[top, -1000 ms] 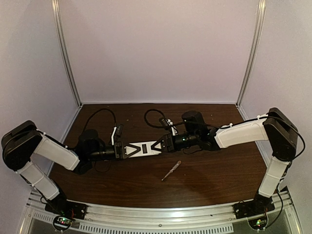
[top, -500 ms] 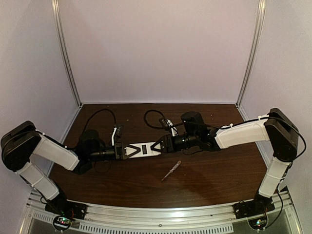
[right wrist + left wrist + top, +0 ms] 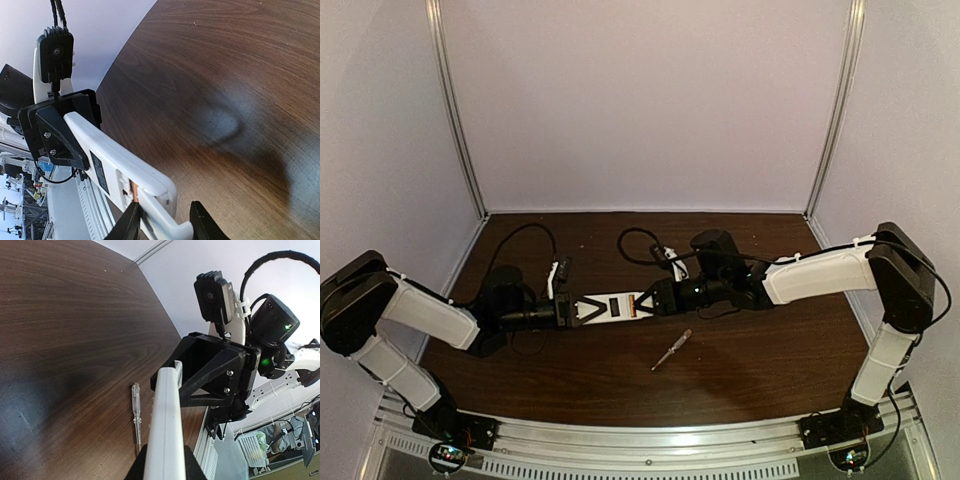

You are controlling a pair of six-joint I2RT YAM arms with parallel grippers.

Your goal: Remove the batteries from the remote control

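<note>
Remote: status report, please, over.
Left gripper shut on remote. Right gripper around its other end, grip unclear. Screwdriver lies below, not in the way.

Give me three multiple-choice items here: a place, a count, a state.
1. Where is the screwdriver?
A. On the table, nearer the robot than the remote control.
B. Inside a box.
C. On the remote control.
2. How many grippers are at the remote control?
A. None.
B. Two.
C. One.
3. The remote control is:
A. flat on the table.
B. standing on end on the table.
C. held above the table.
1 A: it lies on the wood in front of the remote control.
2 B: the left gripper grips one end, and the right gripper flanks the other.
3 C: the wrist views show a gap beneath it.
</note>
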